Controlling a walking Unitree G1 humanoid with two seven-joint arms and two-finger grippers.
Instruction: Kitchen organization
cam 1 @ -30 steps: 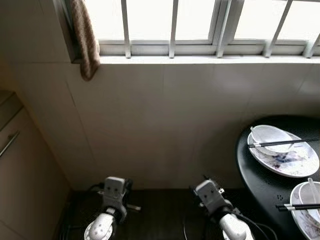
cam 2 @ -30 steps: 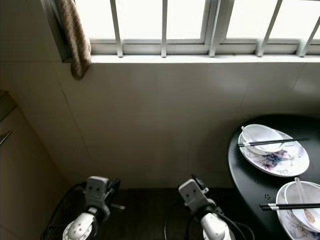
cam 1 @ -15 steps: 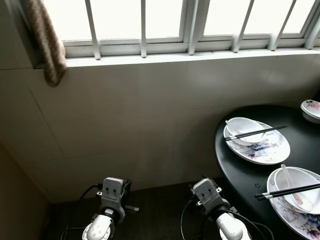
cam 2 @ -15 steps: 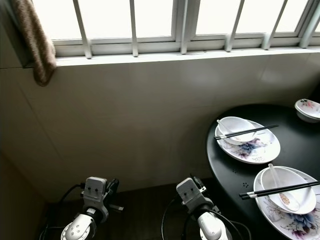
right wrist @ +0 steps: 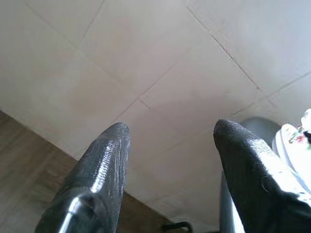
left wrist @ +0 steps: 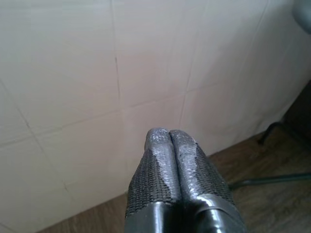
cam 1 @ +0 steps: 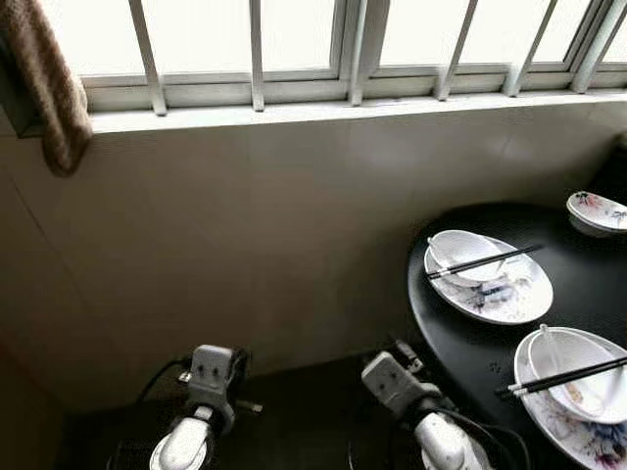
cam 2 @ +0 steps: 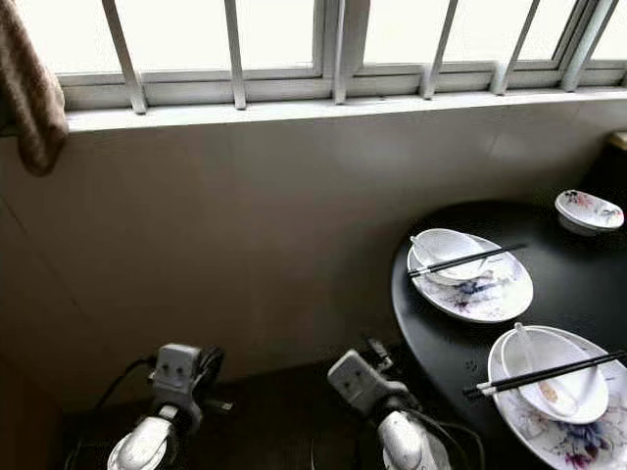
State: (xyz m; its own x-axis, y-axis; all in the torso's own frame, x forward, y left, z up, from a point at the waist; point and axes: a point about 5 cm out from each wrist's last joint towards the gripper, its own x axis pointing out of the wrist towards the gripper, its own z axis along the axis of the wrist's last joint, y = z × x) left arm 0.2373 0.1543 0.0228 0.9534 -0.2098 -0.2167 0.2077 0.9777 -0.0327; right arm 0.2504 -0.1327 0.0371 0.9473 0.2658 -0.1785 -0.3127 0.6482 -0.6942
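At three o'clock sits a round black desk [cam 1: 460, 338] — glossy, curved edge near my right arm — carrying floral plates [cam 1: 509, 294] with white bowls [cam 1: 468, 256] and black chopsticks [cam 1: 483, 261]. Pale tiled wall [cam 1: 294, 245] ahead at twelve. My left gripper [left wrist: 169, 141] hangs low, pressed together; my right gripper [right wrist: 167, 141] is spread.

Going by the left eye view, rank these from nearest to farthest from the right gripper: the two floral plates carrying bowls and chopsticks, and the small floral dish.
1. Floral plate with bowl and chopsticks toward the window.
2. Floral plate with bowl and chopsticks at the table's near edge.
3. Small floral dish, far right edge.
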